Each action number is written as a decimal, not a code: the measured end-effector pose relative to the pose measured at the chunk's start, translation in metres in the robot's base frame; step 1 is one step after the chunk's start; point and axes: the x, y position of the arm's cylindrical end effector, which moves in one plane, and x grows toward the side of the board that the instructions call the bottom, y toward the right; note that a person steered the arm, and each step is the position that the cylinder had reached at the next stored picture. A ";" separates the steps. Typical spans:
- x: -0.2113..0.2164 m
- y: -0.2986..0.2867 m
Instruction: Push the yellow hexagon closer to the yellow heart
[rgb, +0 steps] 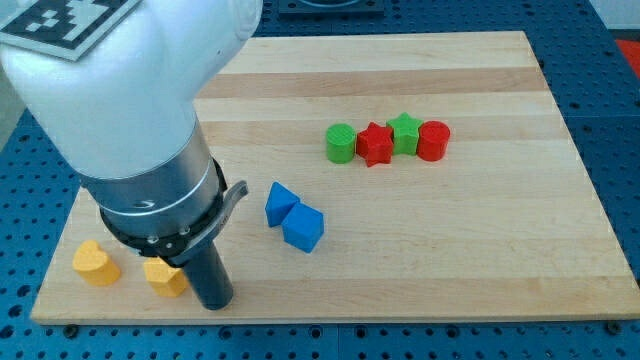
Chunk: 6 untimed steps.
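**Tip down beside yellow hexagon, heart close by**

Nearest the view's bottom edge: my tip, planted on the wooden board at its lower left. No jaws to report, just a straight dark rod, clamped on nothing. Touching or all but touching the yellow hexagon on the rod's left side; exact contact hard to tell, since the arm's grey collar overhangs part of that block.

Left of the hexagon, near but apart: yellow heart, close to the board's left edge, with a narrow strip of wood showing between the two yellow pieces.

Toward the board's middle, right of the rod: two blue blocks, an angular blue block and a blue cube, touching each other.

Farther up and right, a tight row, side by side: green cylinder, red star, green star, red cylinder.
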 end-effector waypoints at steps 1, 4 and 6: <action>0.000 -0.002; -0.005 -0.019; -0.011 -0.025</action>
